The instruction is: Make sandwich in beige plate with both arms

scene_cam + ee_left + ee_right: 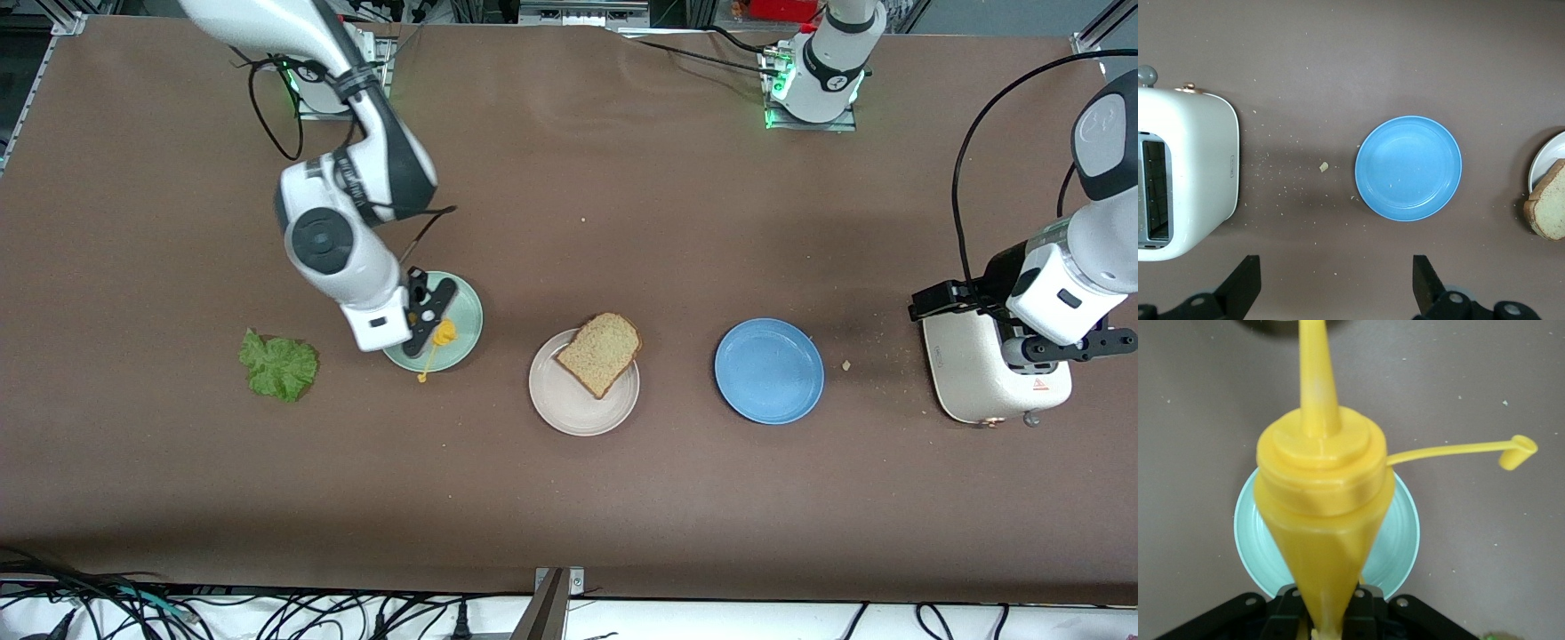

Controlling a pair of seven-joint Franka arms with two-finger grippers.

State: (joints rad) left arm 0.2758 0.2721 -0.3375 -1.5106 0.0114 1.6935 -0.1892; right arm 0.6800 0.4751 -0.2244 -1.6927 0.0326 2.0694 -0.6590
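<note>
Beige plate (551, 404), lower centre of frame, carries one bread slice (600, 353). Right hand (425, 322) grips a yellow squeeze bottle (442, 333) over the mint plate (464, 320); bread lies toward the left arm's end. Left hand (1062, 347) hangs open above the toaster (973, 378), waiting.

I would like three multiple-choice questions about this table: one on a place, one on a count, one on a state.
1. Where does the bread slice lie?
A. on the blue plate
B. on the beige plate
C. in the toaster

2. How many plates are on the table?
A. two
B. three
C. four

3. What is the right tool doing?
A. gripping a yellow squeeze bottle
B. hanging open
C. gripping lettuce

Answers: 1 B, the slice rests across its rim. 2 B, mint-green, beige, blue. 3 A, the bottle stands in its fingers above the mint-green plate.
</note>
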